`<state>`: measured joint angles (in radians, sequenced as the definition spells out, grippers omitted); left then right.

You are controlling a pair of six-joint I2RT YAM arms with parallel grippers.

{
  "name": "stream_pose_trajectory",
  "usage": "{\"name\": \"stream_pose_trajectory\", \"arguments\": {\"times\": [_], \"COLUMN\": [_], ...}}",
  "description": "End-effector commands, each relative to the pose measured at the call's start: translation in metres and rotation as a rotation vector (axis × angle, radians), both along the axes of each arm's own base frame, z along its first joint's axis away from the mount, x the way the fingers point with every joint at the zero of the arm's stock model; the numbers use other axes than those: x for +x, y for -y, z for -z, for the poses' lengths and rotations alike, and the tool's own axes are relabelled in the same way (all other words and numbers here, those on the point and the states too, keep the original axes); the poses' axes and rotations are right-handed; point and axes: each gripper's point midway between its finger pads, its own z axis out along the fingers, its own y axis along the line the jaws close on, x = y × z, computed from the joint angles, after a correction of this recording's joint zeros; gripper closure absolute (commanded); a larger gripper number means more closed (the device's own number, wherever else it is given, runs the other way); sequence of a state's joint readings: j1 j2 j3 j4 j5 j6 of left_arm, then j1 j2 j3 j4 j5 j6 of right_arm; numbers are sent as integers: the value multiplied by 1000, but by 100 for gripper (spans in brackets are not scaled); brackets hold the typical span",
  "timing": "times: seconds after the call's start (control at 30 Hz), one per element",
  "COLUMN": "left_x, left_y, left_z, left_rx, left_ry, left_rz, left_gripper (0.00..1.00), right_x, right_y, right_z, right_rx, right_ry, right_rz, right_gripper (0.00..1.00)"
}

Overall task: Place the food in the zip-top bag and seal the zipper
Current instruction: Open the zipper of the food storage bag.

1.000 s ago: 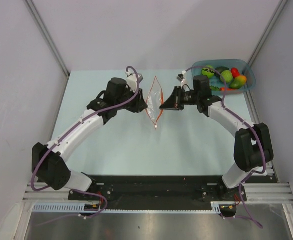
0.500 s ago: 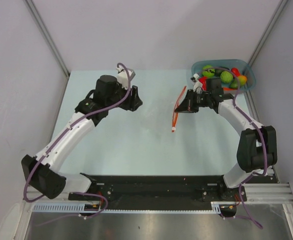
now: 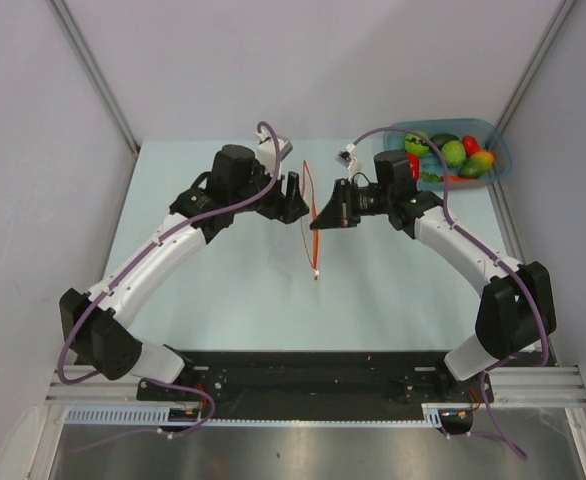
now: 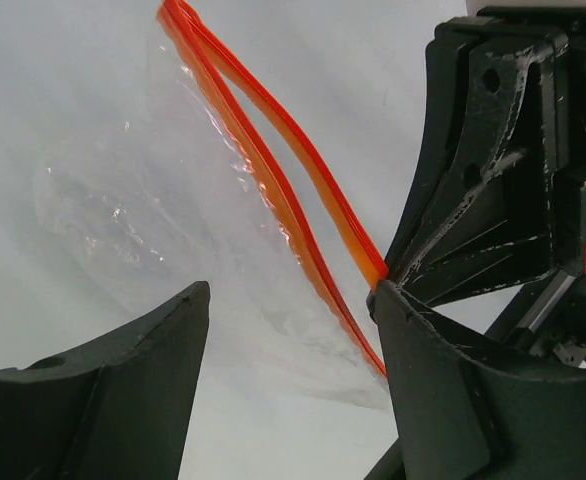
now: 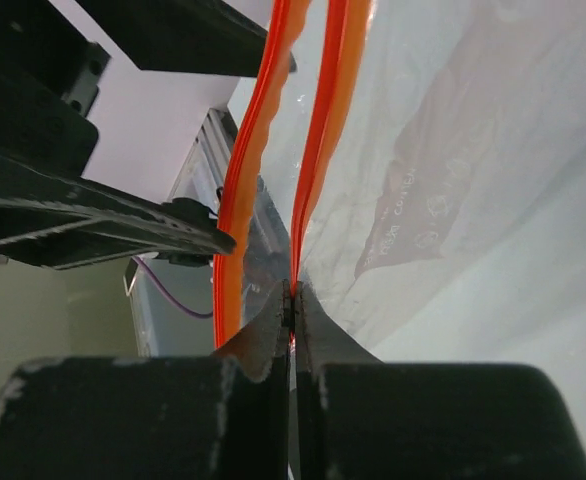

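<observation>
The zip-top bag point(image 3: 311, 240) hangs edge-on over the middle of the table, clear and crinkly point(image 4: 153, 200). My right gripper point(image 3: 319, 217) is shut on one strip of its red-orange zipper point(image 5: 318, 130), pinched at the jaw tips point(image 5: 293, 300). The other strip point(image 5: 245, 150) bows away, so the mouth gapes. My left gripper point(image 3: 295, 197) stands open at the mouth point(image 4: 288, 300). One zipper strip point(image 4: 283, 212) passes between its fingers, and the other meets its right fingertip point(image 4: 383, 290). The food point(image 3: 453, 152), green, red and orange-yellow pieces, lies in the tray at the back right.
The teal tray point(image 3: 509, 158) sits at the table's far right corner, against the right wall. Both arms arch in from the near edge and meet at the centre. Pale walls close in the table on three sides.
Half a second ago the right gripper held the bag near the tray and the left arm was back left. Both have come together at the centre, and the left jaws have opened wider.
</observation>
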<state>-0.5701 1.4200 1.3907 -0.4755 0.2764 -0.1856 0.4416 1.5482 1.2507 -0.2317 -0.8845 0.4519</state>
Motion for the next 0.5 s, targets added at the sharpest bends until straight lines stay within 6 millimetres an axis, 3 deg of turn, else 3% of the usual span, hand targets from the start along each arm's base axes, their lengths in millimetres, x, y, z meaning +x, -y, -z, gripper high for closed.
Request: {"name": "stream_pose_trajectory", "arguments": {"times": [0.0, 0.2, 0.37, 0.43, 0.47], "left_x": [-9, -7, -1, 6, 4], "left_y": [9, 0, -10, -23, -32], "left_z": [-15, 3, 20, 15, 17], "left_rx": [-68, -38, 48, 82, 104], "left_ry": [11, -14, -33, -21, -40], "left_rz": [31, -24, -61, -91, -104], "left_gripper": [28, 36, 76, 95, 100], "right_x": [5, 4, 4, 12, 16], "right_y": [-7, -12, -9, 0, 8], "right_z": [-42, -45, -50, -46, -42], "right_rx": [82, 114, 127, 117, 103], "right_ry": [81, 47, 39, 29, 16], "right_rz": [3, 3, 7, 38, 60], "right_gripper": [100, 100, 100, 100, 100]}}
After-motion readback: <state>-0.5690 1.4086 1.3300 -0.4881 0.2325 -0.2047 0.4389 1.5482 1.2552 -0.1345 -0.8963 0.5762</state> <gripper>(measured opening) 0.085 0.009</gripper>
